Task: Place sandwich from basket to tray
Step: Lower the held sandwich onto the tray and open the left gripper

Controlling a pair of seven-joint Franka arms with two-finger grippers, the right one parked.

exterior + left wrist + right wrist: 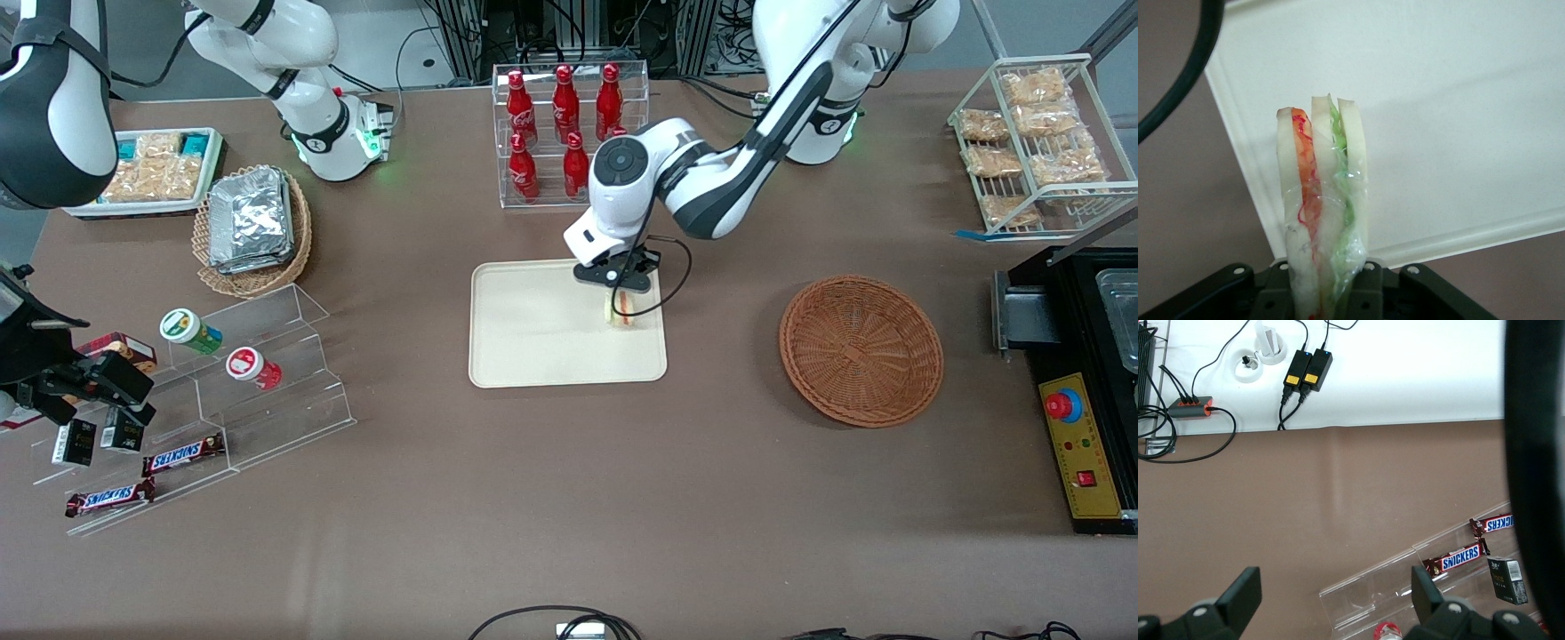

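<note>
Over the flat cream-beige rectangular tray (542, 329) | left arm's gripper (624, 286) is hovering | fingers are clamping the clear-wrapped triangular sandwich wedge (1323, 200) | round reddish-brown wicker basket (861, 349) is sitting well apart on the table.

We see the sandwich (1321, 200) standing on end in the gripper (1328, 293), clamped between its black fingers (1368, 290). Its clear wrap shows three pale bread slices with orange-red and green filling between them. Under it lies the cream tray (1458, 120), its rim meeting the brown table (1185, 220). A dark cable (1185, 80) curves past.
</note>
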